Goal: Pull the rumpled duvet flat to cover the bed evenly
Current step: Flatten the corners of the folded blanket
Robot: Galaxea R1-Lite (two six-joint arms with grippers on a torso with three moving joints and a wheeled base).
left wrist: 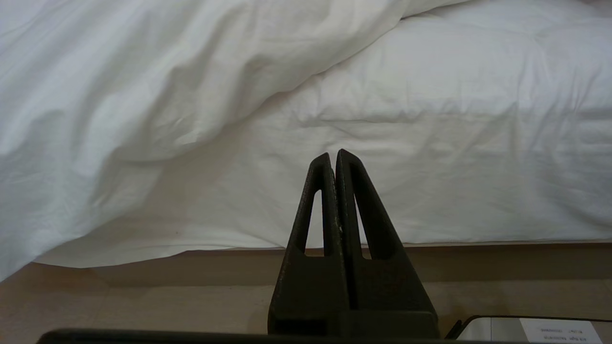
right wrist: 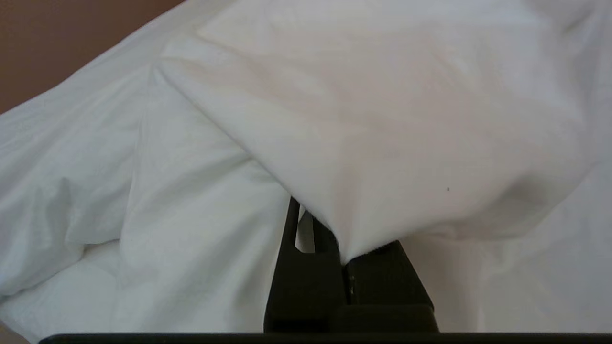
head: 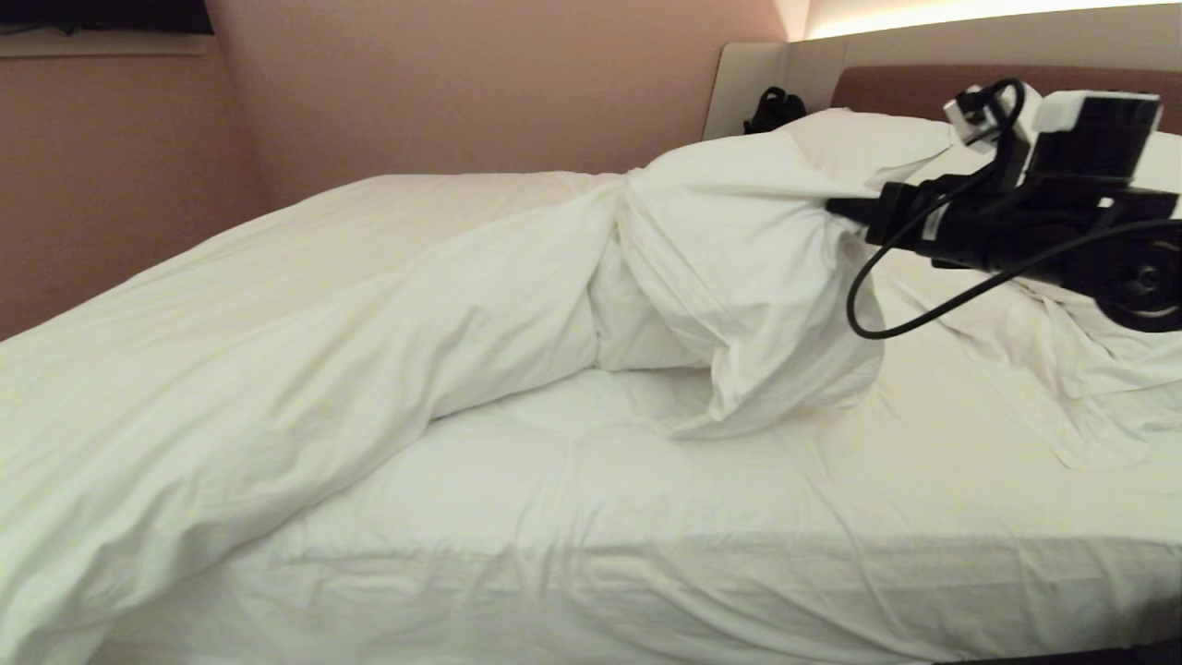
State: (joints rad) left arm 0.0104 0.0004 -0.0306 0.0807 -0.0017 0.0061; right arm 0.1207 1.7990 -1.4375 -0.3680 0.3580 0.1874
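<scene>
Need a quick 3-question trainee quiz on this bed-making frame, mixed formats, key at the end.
1. True or false: the right gripper is shut on a fold of the duvet.
2. Where is the left gripper? A) holding a pillow B) shut on nothing, low beside the bed C) open over the duvet
3. Fill in: the near side of the mattress is ____ by the duvet.

Key: 1 true; 2 B; 3 partly covered

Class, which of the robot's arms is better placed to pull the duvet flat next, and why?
The right: its tool is shut on the duvet above the bed. The left tool hangs low, empty.
</scene>
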